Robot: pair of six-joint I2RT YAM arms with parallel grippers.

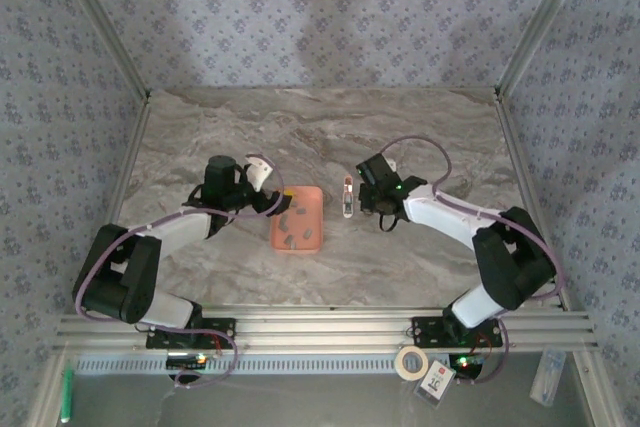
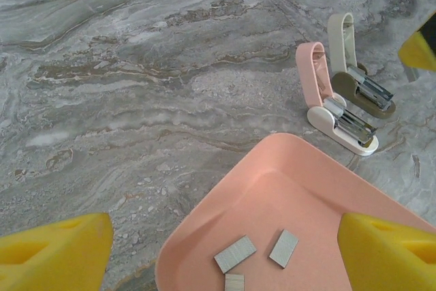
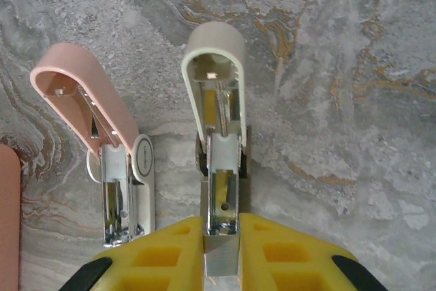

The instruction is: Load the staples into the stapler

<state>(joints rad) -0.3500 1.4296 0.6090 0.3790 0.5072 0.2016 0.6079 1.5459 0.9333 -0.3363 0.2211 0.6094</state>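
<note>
Left wrist view has my left claw (image 2: pixel 225 233) spread wide, a yellow finger in each lower corner, hanging over the far end of the tray (image 2: pixel 306 189). The staples (image 2: pixel 235 253) lie flat on the tray floor at the bottom of the frame. Three strips are in sight, close together but not stacked.

At upper right the pink stapler (image 2: pixel 334 110) and the cream stapler (image 2: pixel 357 73) sit side by side on the worktop (image 2: pixel 136 100), both with lids swung up. In the right wrist view my right claw (image 3: pixel 219 231) holds a strip of staples in line with the cream stapler, its channel open upward, so I take that as the one to load.

The step in hand, as I judge it, is putting the strip in my right claw into the cream stapler. The right claw should move the strip into the channel and then let go.
</note>
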